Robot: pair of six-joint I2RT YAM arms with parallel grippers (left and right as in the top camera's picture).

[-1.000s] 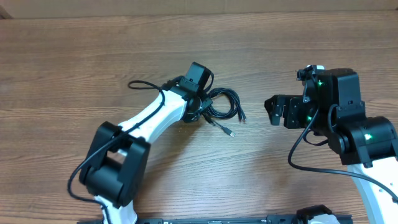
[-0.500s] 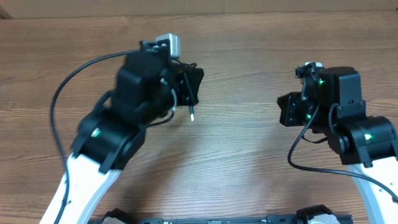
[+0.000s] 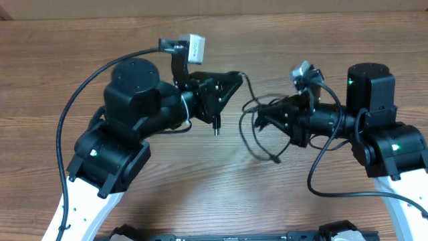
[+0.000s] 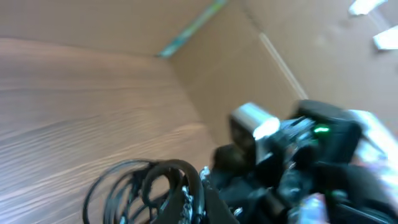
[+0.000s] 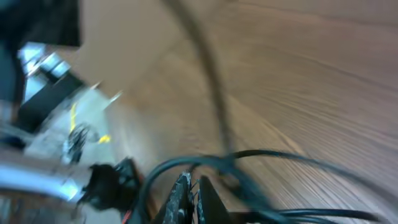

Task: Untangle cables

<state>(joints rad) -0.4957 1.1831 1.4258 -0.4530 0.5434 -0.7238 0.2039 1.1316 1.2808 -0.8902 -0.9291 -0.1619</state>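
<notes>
A: Your left claw (image 3: 231, 86) is clenched on the cables (image 3: 249, 134), with a plug (image 3: 216, 128) dangling under it.
B: Your right claw (image 3: 263, 118) grips the same cables. Their loops hang between both claws, over mid-table (image 3: 67, 53).

My right wrist feed is badly smeared. The right gripper (image 5: 190, 198) sits low in the middle, jaws pressed together. Thin black cables (image 5: 273, 158) loop out from it to both sides, seemingly pinched there. One strand climbs up-frame across the brown wood-grain table (image 5: 323, 74). A blurred black-and-silver shape (image 5: 43, 68) fills the left.
</notes>
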